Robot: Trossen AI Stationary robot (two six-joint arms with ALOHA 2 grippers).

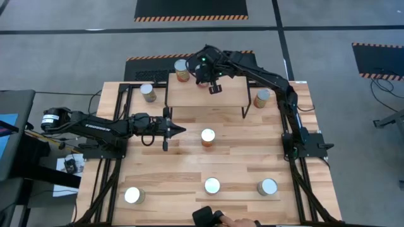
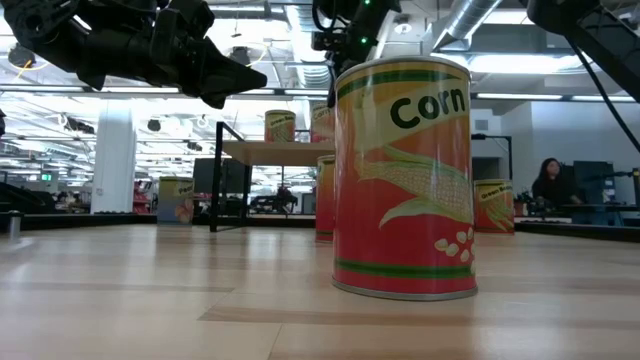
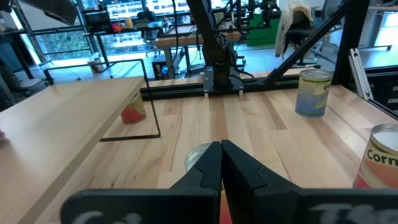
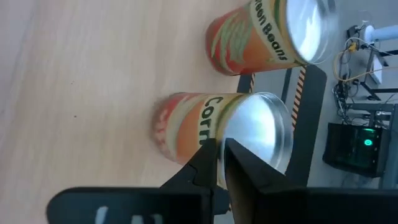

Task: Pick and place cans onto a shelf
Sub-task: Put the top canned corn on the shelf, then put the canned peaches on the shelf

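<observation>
Table, high view: light wooden table (image 1: 158, 170) held the shelf (image 1: 189, 96) at its far edge. Six cans stood scattered on the boards, for example the middle can (image 1: 207, 137).
Right gripper, high view: right gripper (image 1: 214, 87) hung over the shelf, near the Green Beans can (image 1: 182, 69).
Left gripper, high view: left gripper (image 1: 180, 130) hovered over the table, well apart from the shelf.
Low view: large Corn can (image 2: 405, 180) stood upright close to the camera (the shelf was far behind it).
Left wrist view: fingers were pressed together and held nothing. One silver can top (image 3: 198, 157) showed just beyond them.
Right wrist view: fingers had only a narrow slit between them and held nothing. Shelf Corn can (image 4: 186, 124) and the Green Beans can stood upright on the shelf, near each other.
</observation>
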